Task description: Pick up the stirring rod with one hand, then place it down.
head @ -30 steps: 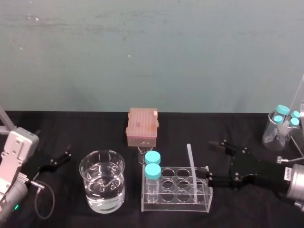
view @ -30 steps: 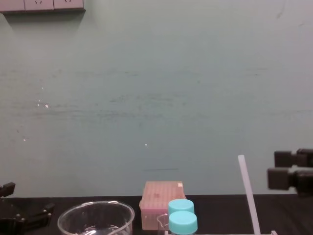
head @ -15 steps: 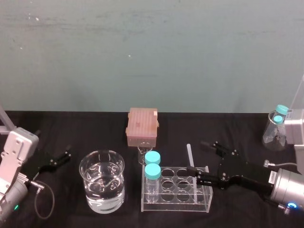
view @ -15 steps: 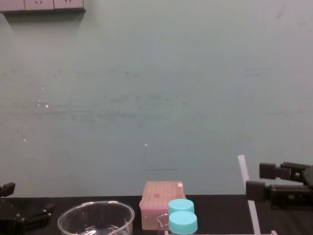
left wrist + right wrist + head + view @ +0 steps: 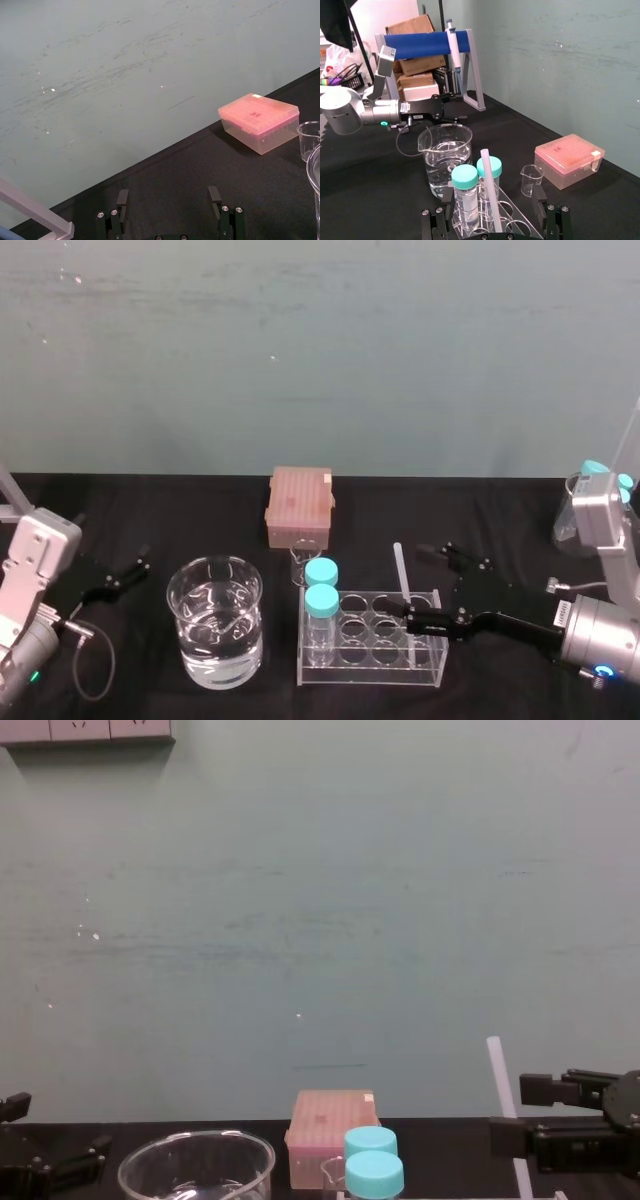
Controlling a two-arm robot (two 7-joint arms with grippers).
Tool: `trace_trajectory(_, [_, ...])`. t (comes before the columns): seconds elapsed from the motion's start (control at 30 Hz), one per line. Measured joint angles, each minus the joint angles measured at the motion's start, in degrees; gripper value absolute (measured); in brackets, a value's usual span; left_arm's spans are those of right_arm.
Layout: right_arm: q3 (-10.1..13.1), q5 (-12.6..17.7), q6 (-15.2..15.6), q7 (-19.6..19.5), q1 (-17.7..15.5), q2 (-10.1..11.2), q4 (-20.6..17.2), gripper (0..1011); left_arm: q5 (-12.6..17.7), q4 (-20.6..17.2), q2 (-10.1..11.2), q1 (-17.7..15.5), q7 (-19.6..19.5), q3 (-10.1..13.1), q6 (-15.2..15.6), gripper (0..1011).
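Your right gripper [image 5: 414, 583] had its jaws wide, tips flanking the stirring rod [image 5: 402, 575] leaning in the clear rack [image 5: 372, 660]; you wanted it centred before closing, then lifted straight out; your left gripper [image 5: 135, 568] sat parked far left, jaws apart.

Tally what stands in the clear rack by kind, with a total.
Teal-capped vials: 2
Stirring rod: 1, with the open right gripper close beside it
Total in the rack: 3
The left gripper is parked at the far left.
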Motion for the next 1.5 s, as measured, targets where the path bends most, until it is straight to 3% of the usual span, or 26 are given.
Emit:
trace_trajectory(0.8, [-0.3,-1.3,1.6,-0.8,0.8,-0.9,0.5,995,0.0,0.0,0.0,0.0,0.0,0.0,0.0,1005])
trace_trajectory(1.03, [-0.3,-1.3,1.5,-0.7,0.8,-0.8,0.4,838,0.0,0.0,0.0,0.0,0.0,0.0,0.0,1005])
trace_trajectory(1.5, [-0.2,-1.3,1.4,-0.7,0.7,-0.8,0.4,390,0.0,0.0,0.0,0.0,0.0,0.0,0.0,1005])
